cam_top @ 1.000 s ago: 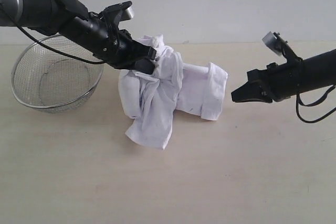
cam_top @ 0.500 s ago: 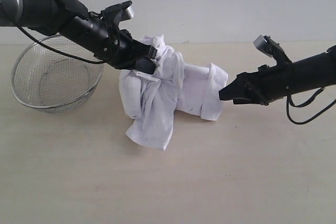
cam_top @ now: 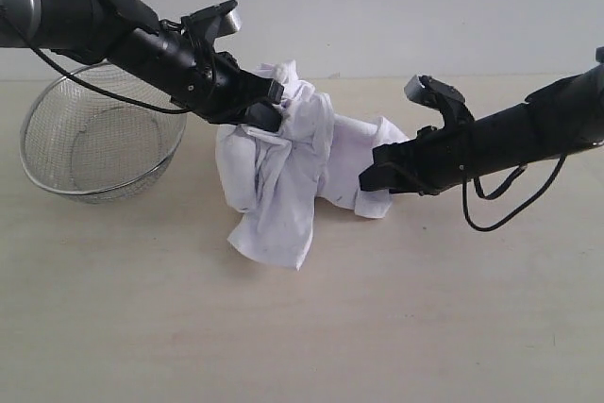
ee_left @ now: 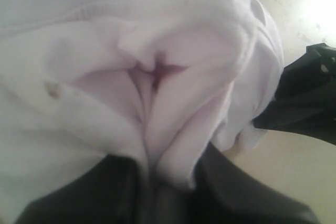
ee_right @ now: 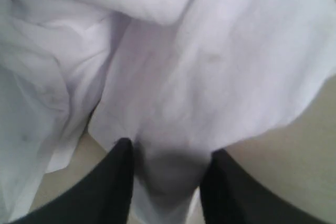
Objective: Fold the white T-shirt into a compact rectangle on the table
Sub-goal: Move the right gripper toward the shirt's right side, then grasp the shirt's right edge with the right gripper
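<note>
Left end effector (cam_top: 267,116): clenched on white T-shirt (cam_top: 283,186) — its top.
Right end effector (cam_top: 370,179): parted — straddling T-shirt's edge.

Shirt (cam_top: 283,176): soft white cloth, matt, creased. Table (cam_top: 425,309): pale wood-grain, smooth, matt. Basket (cam_top: 94,139), far left: fine silvery wire mesh, slight gleam.

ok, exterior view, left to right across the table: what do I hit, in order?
wire-mesh basket → white T-shirt → right gripper, at the shirt's right edge. The left gripper is left out: it sits over the shirt's upper left, and its arm crosses above the basket.
</note>
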`<control>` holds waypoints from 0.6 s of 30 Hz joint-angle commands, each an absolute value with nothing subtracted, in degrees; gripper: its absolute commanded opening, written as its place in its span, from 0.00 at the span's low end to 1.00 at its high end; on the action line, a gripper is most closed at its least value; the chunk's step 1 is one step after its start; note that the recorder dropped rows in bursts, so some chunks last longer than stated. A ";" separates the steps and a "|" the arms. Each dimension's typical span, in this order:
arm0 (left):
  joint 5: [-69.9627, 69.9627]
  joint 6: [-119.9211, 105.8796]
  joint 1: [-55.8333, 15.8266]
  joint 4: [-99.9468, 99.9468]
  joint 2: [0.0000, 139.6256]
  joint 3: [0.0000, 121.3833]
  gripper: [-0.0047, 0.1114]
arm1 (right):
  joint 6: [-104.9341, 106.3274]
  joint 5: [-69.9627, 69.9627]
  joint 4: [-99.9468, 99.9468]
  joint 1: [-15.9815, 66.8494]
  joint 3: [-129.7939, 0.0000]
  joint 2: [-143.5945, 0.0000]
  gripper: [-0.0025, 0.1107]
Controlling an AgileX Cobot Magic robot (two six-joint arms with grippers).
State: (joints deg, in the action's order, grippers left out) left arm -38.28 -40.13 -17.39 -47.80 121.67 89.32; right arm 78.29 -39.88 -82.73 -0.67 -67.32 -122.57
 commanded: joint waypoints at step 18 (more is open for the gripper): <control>-38.38 -40.56 -17.23 -49.05 120.84 89.33 0.08 | 79.48 -41.53 -83.40 -0.11 -67.59 -122.72 0.02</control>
State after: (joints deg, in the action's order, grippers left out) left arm -38.28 -40.24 -17.39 -47.89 121.67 89.32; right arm 78.83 -40.90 -83.19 0.00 -67.32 -122.80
